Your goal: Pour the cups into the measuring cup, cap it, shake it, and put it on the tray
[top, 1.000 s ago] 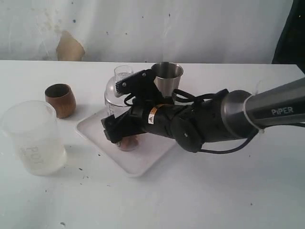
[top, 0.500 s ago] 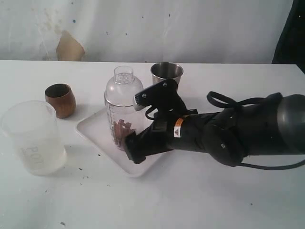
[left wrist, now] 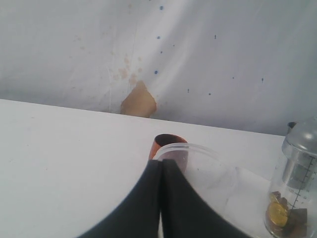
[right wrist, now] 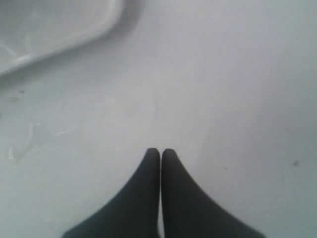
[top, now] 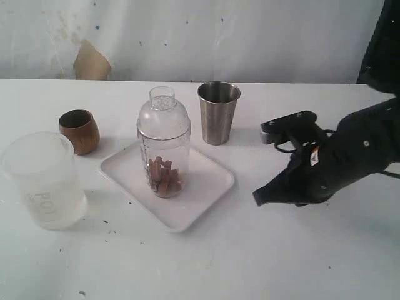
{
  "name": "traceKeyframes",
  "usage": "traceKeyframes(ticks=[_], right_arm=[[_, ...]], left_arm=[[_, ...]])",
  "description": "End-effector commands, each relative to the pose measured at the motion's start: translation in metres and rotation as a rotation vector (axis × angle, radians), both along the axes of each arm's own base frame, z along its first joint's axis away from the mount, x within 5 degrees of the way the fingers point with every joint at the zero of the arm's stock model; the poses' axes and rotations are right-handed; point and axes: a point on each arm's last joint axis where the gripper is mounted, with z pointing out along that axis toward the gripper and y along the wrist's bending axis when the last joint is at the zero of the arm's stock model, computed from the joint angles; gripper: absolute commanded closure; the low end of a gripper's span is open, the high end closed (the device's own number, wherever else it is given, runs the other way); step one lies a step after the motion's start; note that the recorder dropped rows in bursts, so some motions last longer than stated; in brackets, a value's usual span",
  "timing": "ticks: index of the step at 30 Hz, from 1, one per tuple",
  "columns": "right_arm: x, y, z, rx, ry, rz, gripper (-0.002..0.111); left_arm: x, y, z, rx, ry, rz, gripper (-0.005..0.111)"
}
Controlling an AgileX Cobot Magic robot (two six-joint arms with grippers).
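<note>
While the right claw (top: 257,197) hangs closed and empty over the table (top: 281,262) in the exterior view, the capped measuring cup (top: 164,140) stands on the tray (top: 209,182) well beyond its tips, the tumbler (top: 219,112) beside the tray and the wooden cup (top: 79,130) farther off. From the left wrist, the left claw (left wrist: 160,163) is pressed together on nothing; a frosted container (left wrist: 210,171) sits just ahead, the wooden cup behind that. From the right wrist, the fingers (right wrist: 146,193) meet above bare table, a tray corner ahead.

A white desk (top: 206,262), flecked with small dark specks, stands against a whitish wall (top: 250,37) bearing a tan patch (top: 92,62).
</note>
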Motion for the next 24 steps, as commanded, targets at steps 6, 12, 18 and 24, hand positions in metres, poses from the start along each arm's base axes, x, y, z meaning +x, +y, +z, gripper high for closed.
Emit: traceKeyframes(ticks=[6,12,18,24], right_arm=[[-0.039,-0.080,0.029,0.099,-0.229,-0.345,0.108],[-0.101,-0.083,0.047,0.175,-0.469,-0.357,0.108],[-0.140,-0.085,0.054,0.233,-0.607,-0.370,0.108],[-0.173,-0.086,0.059,0.296,-0.777,-0.371,0.108]], left_arm=[[0.000,0.000,-0.001,-0.003,-0.002,0.000,0.107],[0.000,0.000,-0.001,-0.003,-0.002,0.000,0.107],[0.000,0.000,-0.001,-0.003,-0.002,0.000,0.107],[0.000,0.000,-0.001,-0.003,-0.002,0.000,0.107]])
